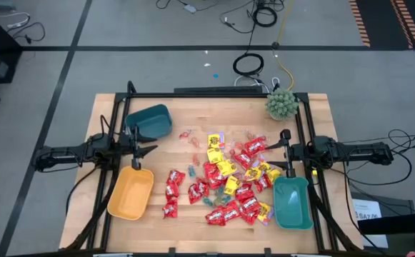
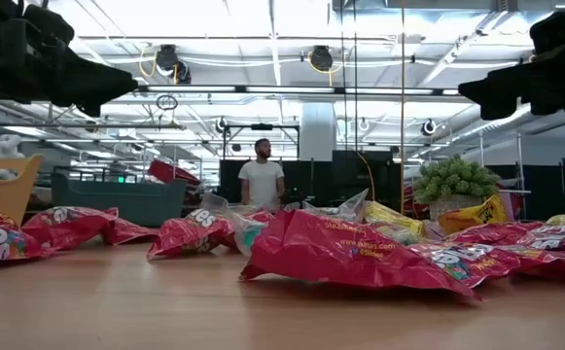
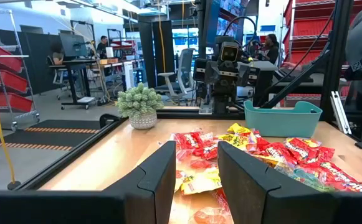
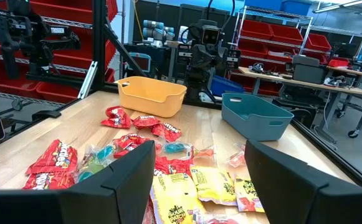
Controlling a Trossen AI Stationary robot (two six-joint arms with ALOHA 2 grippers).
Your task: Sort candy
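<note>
The candy (image 1: 225,178) lies in a loose pile on the table's middle: shiny red packets (image 2: 350,255), yellow packets (image 4: 212,183) and small clear, pink and blue pieces (image 1: 189,139). My left gripper (image 1: 148,149) hovers open over the table's left side, pointing toward the pile, its fingers (image 3: 162,177) above the wood. My right gripper (image 1: 284,148) hovers open at the pile's right edge, facing left; in its wrist view the pile (image 4: 137,155) lies just ahead of the gripper (image 4: 199,180). Both are raised off the table (image 2: 263,311).
An orange bin (image 1: 131,193) stands near-left and a teal bin (image 1: 150,120) far-left. Another teal bin (image 1: 293,202) stands near-right. A green spiky plant in a pot (image 1: 282,104) is at the far-right corner. A person (image 2: 261,180) stands in the room beyond.
</note>
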